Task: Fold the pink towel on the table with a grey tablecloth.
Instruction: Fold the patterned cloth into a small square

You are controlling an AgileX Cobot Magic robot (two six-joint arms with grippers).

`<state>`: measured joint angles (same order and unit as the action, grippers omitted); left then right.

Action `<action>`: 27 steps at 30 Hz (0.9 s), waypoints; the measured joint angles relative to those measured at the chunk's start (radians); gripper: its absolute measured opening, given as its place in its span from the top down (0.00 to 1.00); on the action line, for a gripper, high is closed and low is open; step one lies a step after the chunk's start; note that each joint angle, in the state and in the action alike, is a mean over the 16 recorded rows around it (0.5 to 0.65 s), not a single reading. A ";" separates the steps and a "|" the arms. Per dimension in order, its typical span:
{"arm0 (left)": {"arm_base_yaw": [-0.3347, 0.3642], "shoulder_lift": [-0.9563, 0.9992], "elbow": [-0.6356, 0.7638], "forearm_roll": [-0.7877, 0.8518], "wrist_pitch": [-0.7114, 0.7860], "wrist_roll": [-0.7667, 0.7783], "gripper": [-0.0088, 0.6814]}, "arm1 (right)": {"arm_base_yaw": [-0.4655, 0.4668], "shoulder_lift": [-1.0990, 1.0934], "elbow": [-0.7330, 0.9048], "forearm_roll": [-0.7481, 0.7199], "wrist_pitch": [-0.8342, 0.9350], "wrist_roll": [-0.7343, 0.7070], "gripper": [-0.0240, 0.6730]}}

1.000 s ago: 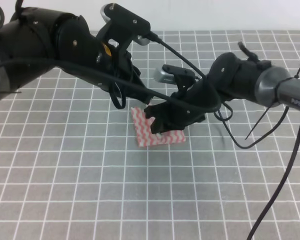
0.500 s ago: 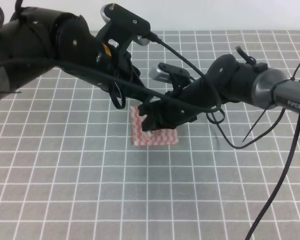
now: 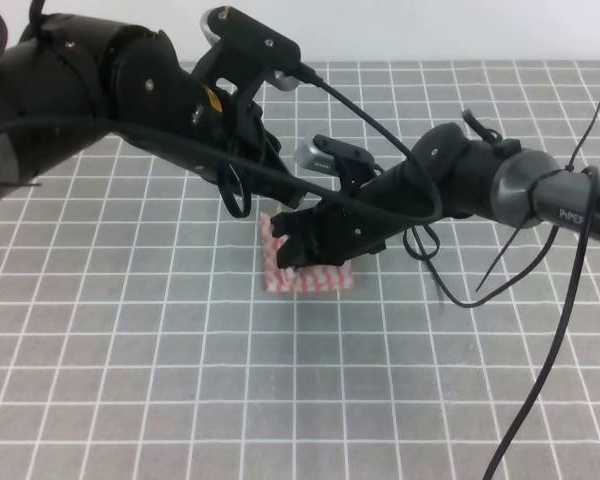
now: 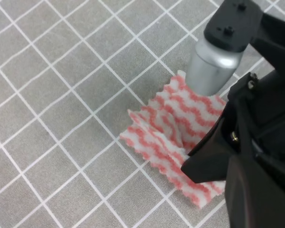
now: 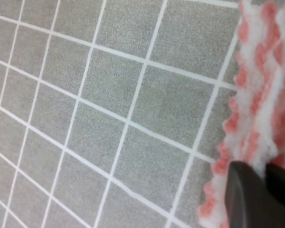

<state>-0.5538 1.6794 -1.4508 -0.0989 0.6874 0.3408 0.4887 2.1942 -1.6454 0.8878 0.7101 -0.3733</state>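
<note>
The tabletop with its grey tablecloth (image 3: 130, 350), ruled in thin white lines, fills nearly the whole room view. Over it, two black arms meet near the middle: the left arm (image 3: 100, 90) comes in from the upper left, the right arm (image 3: 480, 185) from the right. Under them the pink towel (image 3: 305, 278) lies bunched in overlapping layers on the cloth, its serrated edges showing. The right gripper (image 3: 302, 240) is down on the towel's upper left part, and in the right wrist view its dark fingers (image 5: 256, 194) are closed on the towel's edge. The left gripper sits behind the right arm, just above the towel; I cannot tell whether its fingers are open or closed.
</note>
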 joint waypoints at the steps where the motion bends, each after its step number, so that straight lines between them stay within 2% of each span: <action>1: 0.000 0.001 0.000 0.000 0.001 0.000 0.99 | 0.000 0.002 0.000 0.004 0.002 -0.004 0.98; 5: 0.000 -0.001 0.000 0.000 0.003 0.003 0.99 | 0.000 0.011 0.000 0.023 0.013 -0.013 0.93; 18: 0.000 -0.001 0.000 0.000 0.013 0.007 0.99 | 0.000 0.024 0.001 0.138 0.050 -0.101 0.64; 22: 0.000 0.000 0.000 -0.001 0.014 0.006 0.99 | 0.000 0.040 0.001 0.165 0.053 -0.122 0.64; 27: 0.000 -0.001 0.000 -0.001 0.015 0.005 0.99 | -0.001 0.057 -0.005 0.171 0.051 -0.125 0.72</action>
<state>-0.5537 1.6785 -1.4505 -0.0999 0.7026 0.3460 0.4881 2.2513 -1.6499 1.0589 0.7607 -0.4987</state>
